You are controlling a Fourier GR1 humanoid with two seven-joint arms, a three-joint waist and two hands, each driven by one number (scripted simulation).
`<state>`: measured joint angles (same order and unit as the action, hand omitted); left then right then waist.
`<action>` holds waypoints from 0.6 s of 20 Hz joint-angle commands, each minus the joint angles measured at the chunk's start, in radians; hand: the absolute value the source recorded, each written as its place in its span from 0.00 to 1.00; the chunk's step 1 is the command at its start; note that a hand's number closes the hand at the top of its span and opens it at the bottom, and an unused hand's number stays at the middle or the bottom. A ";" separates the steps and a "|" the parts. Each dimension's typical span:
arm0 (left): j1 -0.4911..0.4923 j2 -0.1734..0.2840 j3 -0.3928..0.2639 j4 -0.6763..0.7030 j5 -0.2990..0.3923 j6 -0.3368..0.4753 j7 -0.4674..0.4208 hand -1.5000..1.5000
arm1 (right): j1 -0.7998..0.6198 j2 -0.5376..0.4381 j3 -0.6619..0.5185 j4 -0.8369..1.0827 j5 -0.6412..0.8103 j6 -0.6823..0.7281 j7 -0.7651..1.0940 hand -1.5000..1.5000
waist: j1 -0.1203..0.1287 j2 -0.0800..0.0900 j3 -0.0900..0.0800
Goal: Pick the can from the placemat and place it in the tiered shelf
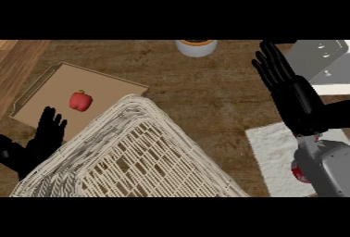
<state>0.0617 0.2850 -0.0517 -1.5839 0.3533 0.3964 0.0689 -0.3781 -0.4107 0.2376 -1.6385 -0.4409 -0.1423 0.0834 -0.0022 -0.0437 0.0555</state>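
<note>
A red can (298, 172) stands on the white placemat (273, 148) at the lower right, mostly hidden behind my right forearm. My right hand (290, 88) hangs above and beyond the placemat, open with straight fingers pointing away from me. The tiered shelf (130, 152) is the grey piece at the upper right. At the lower left edge my left hand (42, 139) rests open, fingers up, beside the wicker basket's left side.
A brown tray (54, 92) at the left holds a red bell pepper (80, 100). A white cup with orange contents (196, 46) stands at the counter's far edge. A pale woven wicker basket fills the lower middle.
</note>
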 commanded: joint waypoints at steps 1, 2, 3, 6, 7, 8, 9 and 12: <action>-0.008 0.054 -0.013 -0.054 -0.034 -0.029 0.004 0.50 | -0.011 -0.016 -0.081 -0.055 -0.102 0.085 -0.033 1.00 | -0.001 0.038 -0.053; -0.029 0.072 -0.033 -0.052 -0.054 -0.053 -0.009 0.50 | -0.010 -0.041 -0.125 -0.046 -0.154 0.179 -0.100 1.00 | -0.003 0.041 -0.051; -0.051 0.093 -0.051 -0.059 -0.077 -0.079 -0.026 0.50 | -0.022 -0.059 -0.159 -0.046 -0.201 0.250 -0.136 1.00 | -0.006 0.042 -0.050; -0.087 0.163 -0.089 -0.087 -0.117 -0.139 -0.016 0.50 | -0.039 -0.095 -0.242 -0.086 -0.354 0.433 -0.202 1.00 | -0.026 0.035 -0.043; -0.067 0.142 -0.085 -0.074 -0.097 -0.130 -0.007 0.50 | 0.017 -0.343 -0.126 0.022 0.067 0.324 -0.065 1.00 | -0.065 0.039 -0.065; -0.058 0.168 -0.097 -0.087 -0.100 -0.165 -0.006 0.50 | 0.067 -0.343 -0.138 0.086 0.052 0.324 -0.056 1.00 | -0.034 0.048 -0.055; -0.098 0.166 -0.099 -0.090 -0.095 -0.170 0.006 0.50 | 0.109 -0.325 -0.166 0.150 -0.011 0.362 -0.078 1.00 | -0.032 0.057 -0.050; -0.113 0.168 -0.110 -0.072 -0.096 -0.191 0.013 0.50 | 0.183 -0.365 -0.216 0.192 -0.178 0.613 -0.167 0.00 | -0.032 0.050 -0.049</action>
<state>-0.0199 0.4349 -0.1453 -1.6612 0.2615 0.2422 0.0714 -0.2684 -0.6868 0.0623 -1.5305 -0.5508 0.2815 -0.0405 -0.0227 -0.0784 0.0294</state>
